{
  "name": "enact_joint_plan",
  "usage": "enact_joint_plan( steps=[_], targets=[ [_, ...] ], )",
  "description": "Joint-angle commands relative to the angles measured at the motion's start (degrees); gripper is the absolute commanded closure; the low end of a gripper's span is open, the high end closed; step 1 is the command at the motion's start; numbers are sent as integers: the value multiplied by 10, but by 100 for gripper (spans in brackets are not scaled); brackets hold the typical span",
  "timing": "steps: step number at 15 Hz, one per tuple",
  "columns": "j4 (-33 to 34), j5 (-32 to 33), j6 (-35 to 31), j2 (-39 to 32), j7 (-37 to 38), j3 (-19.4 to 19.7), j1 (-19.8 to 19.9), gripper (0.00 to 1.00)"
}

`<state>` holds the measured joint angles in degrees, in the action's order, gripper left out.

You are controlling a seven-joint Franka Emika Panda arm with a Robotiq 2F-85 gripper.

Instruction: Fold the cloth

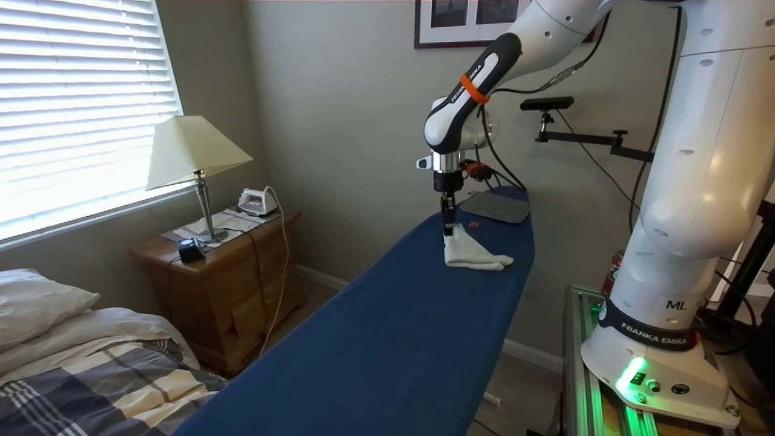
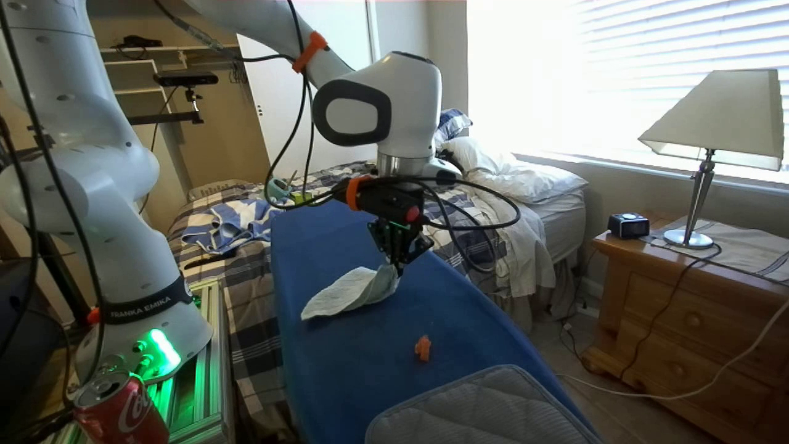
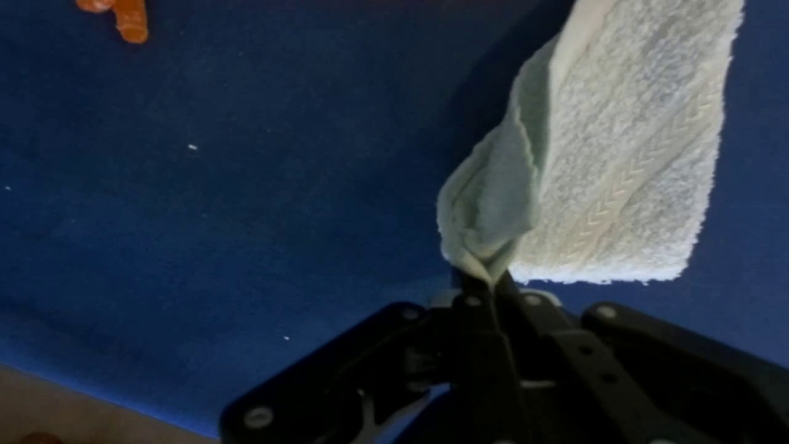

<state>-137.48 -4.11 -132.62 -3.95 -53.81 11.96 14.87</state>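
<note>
On the blue ironing board point(image 1: 375, 339) lies the white cloth point(image 3: 607, 148), one end raised. It looks light, soft and limp, too floppy to push into shape, though its towelling nap should resist slipping; an edge or corner seems the best hold. The tool point(image 3: 490, 287) is clamped on a gathered pinch at that raised end.
</note>
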Motion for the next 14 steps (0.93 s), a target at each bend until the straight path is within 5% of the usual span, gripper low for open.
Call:
enact_joint_plan(
  steps=[1, 14],
  targets=[
    [-44, 22, 23, 60, 20, 0, -9, 96],
    [-130, 118, 64, 161, 69, 2, -23, 97]
  ],
)
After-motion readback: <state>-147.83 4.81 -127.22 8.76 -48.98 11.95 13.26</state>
